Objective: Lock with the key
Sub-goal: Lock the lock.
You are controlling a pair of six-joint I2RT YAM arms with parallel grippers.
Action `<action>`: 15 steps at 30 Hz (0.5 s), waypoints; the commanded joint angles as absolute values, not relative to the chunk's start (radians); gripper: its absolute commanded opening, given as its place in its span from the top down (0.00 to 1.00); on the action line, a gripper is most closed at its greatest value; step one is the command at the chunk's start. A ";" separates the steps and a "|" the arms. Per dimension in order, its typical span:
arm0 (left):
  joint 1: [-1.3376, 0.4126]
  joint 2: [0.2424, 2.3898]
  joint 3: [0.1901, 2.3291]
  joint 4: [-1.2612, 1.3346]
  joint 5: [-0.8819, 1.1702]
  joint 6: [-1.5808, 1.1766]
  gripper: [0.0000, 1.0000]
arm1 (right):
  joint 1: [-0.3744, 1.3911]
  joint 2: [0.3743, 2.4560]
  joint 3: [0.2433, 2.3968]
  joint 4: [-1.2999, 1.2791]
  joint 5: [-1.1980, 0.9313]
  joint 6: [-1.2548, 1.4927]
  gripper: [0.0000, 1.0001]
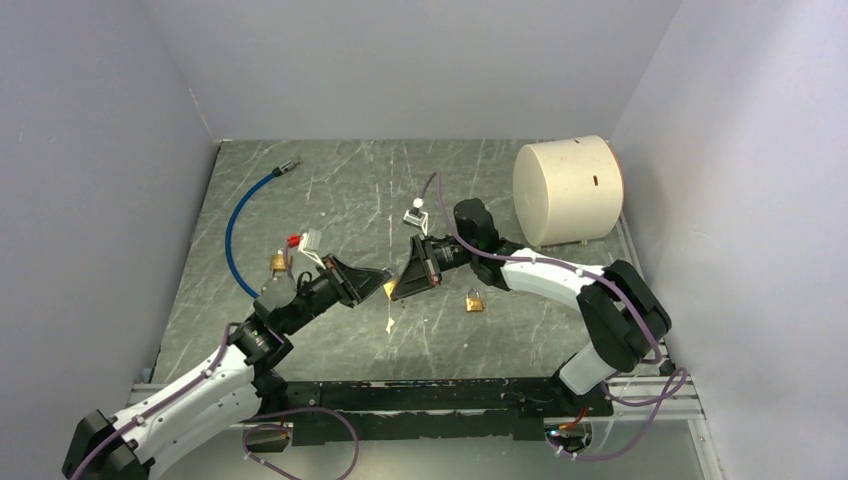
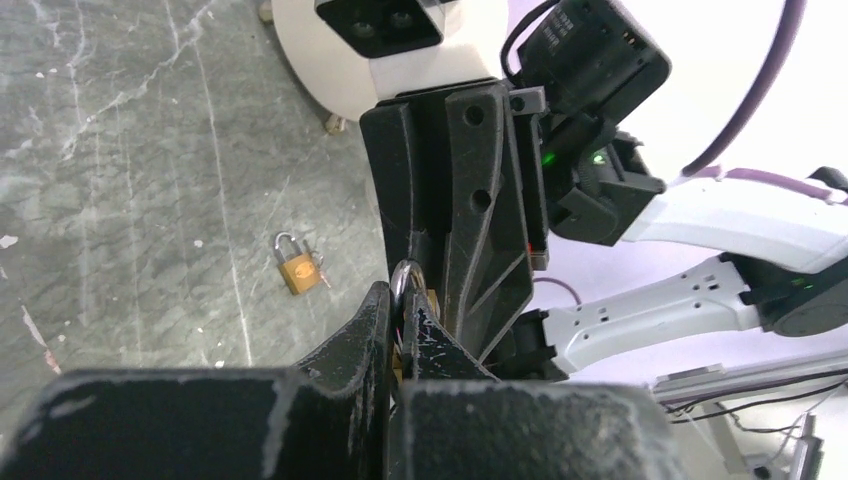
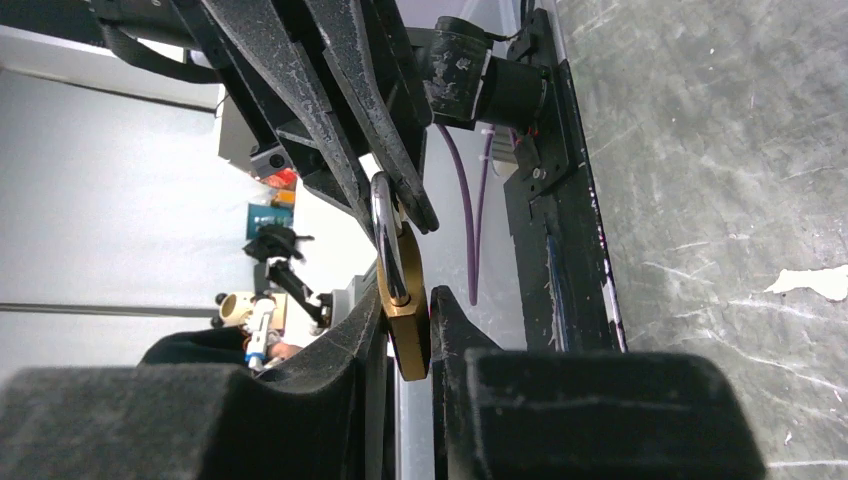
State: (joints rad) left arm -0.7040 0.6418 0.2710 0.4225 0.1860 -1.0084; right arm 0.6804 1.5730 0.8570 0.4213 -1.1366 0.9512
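Top view, mid-frame: padlock [image 3: 404,318] was held off the table [image 1: 330,190] between both arms. The brass body was clamped by the right gripper [image 1: 408,280]. The left gripper [image 1: 376,284] was seen pinched together on the shackle [image 3: 383,205]. A second padlock [image 1: 475,301] was noted lying on the table just right of the grippers.

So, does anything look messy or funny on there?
A little. The big white drum lies on its side at the back right, and a torn white scrap sits loose on the table.
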 commanded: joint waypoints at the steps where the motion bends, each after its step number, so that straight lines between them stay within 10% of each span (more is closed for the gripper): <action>1: -0.804 0.652 0.403 0.173 0.590 -0.886 0.97 | 0.594 1.498 0.892 0.489 -0.743 0.880 1.00; 5: -0.651 0.734 0.468 0.190 0.695 -0.886 0.92 | 0.615 1.431 0.817 0.471 -0.744 0.875 1.00; 15: -0.379 0.908 0.641 0.200 1.001 -0.826 0.33 | 0.638 1.359 0.777 0.301 -0.731 0.815 1.00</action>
